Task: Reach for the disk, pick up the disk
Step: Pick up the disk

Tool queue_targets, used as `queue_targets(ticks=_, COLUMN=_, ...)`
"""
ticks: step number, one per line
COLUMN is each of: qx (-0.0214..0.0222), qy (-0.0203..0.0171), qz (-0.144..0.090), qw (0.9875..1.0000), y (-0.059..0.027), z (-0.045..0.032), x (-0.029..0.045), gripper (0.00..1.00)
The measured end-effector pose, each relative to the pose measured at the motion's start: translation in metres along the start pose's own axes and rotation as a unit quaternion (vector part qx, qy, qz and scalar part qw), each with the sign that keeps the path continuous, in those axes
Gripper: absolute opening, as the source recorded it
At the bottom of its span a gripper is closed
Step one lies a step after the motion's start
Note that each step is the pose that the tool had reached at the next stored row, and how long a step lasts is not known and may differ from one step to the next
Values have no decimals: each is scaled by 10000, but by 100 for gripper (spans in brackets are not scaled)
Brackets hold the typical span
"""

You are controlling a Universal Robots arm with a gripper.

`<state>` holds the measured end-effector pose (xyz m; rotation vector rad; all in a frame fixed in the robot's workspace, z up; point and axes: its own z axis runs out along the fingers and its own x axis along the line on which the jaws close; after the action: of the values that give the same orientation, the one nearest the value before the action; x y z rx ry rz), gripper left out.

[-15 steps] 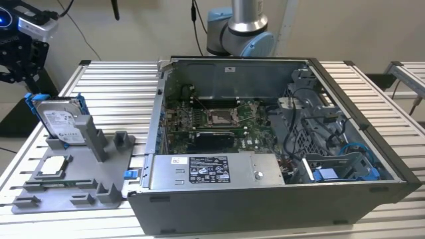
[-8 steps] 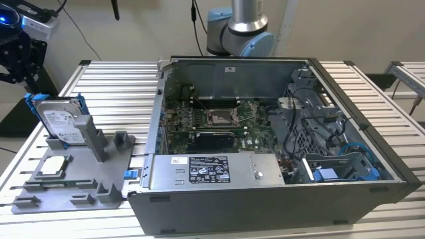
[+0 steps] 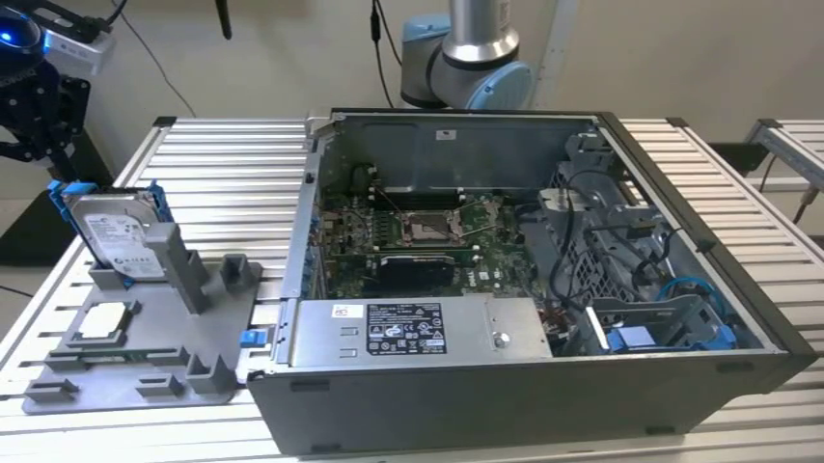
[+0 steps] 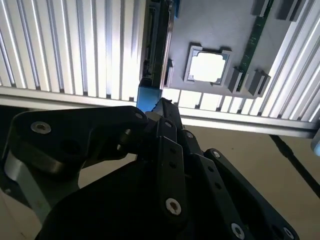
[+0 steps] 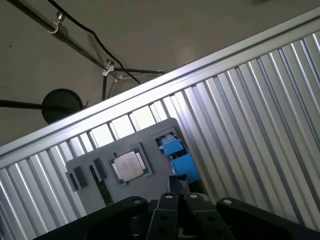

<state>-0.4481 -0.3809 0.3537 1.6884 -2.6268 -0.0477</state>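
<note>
The disk (image 3: pixel 119 236), silver-grey with a white label and a blue bracket, stands upright in a slot of the grey holder (image 3: pixel 193 362) at the exterior view's left. My black gripper (image 3: pixel 33 140) hangs above it and slightly further to the exterior view's left, shut on the disk's blue bracket. In the second wrist view the gripper (image 4: pixel 162 104) points at the disk's blue bracket (image 4: pixel 147 97), and the disk (image 4: pixel 152 45) shows edge-on. The first wrist view has the gripper (image 5: pixel 174 184) at the blue bracket (image 5: pixel 177 155).
A small square silver chip (image 3: pixel 103 323) (image 4: pixel 207 67) (image 5: pixel 129 166) lies in the holder beside the disk. An open computer case (image 3: pixel 515 289) takes up the middle and right of the ribbed metal table (image 3: pixel 219 164). The arm's base (image 3: pixel 464 58) stands behind it.
</note>
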Motion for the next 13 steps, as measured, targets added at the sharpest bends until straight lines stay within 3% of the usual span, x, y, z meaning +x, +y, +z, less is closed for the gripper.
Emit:
queue_targets(ticks=7, qx=1, qy=0, qz=-10, qw=10000, y=0, z=0, x=0, gripper=0)
queue_targets(ticks=13, qx=45, qy=-15, qz=-173, qw=9998, y=7, z=31, x=-17, gripper=0)
